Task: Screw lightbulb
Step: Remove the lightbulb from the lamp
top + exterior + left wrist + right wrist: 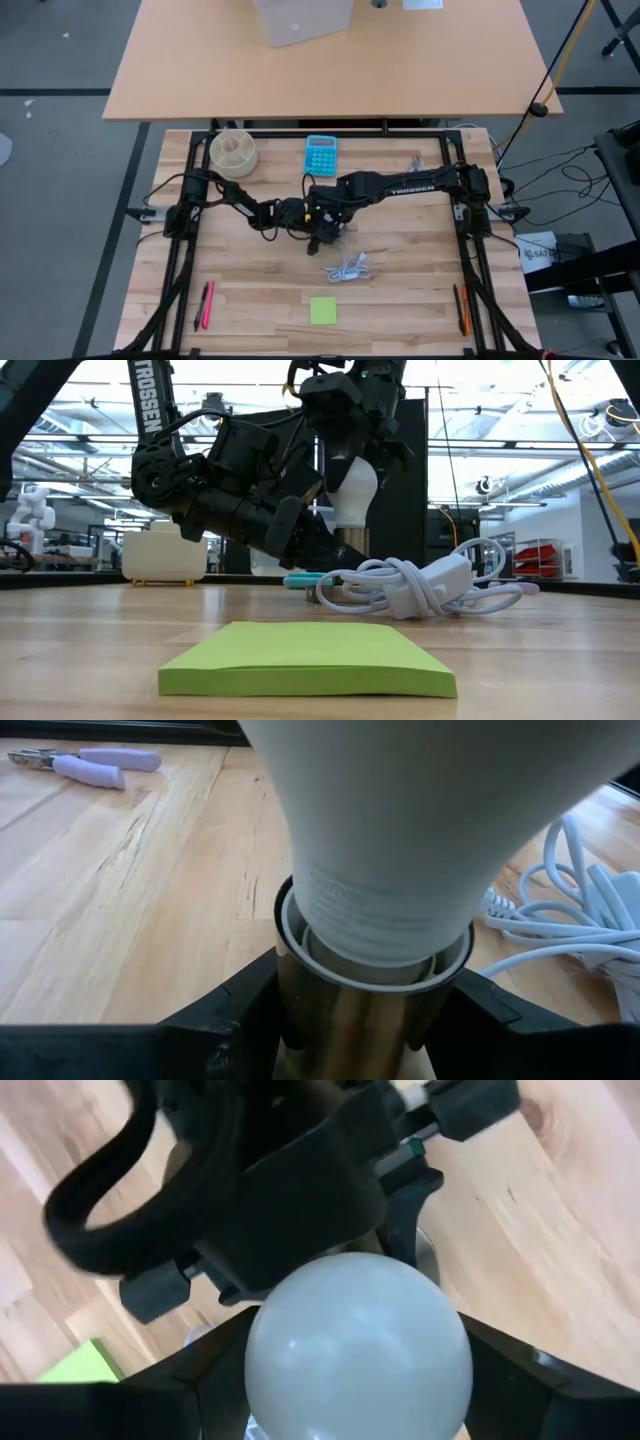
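Two arms met at centre frame in the high view, each on one half of the job. Nearest in the low view lay a green sticky pad [308, 658] at bottom centre, then a coiled white cable [420, 582] just behind it at mid-right; neither was in play.

Behind those, the left gripper [370, 1020] was clenched on a brass-coloured socket [365, 1010], fingers on either side of its barrel, probably to keep it from turning while the bulb was twisted. The lightbulb [354, 492] stood upright, base down inside the socket rim, globe up, centre of the low view. Its threads were mostly hidden, so seating depth could not be judged.

The right gripper [350, 1370] came from above and was grasping the globe, fingers [520, 1380] spread wide around its sides, a hold suited to rotating it.

Farther back sat a blue calculator [321, 155] and a round cream-white organizer [232, 151], upper middle of the high view, well apart from the work.
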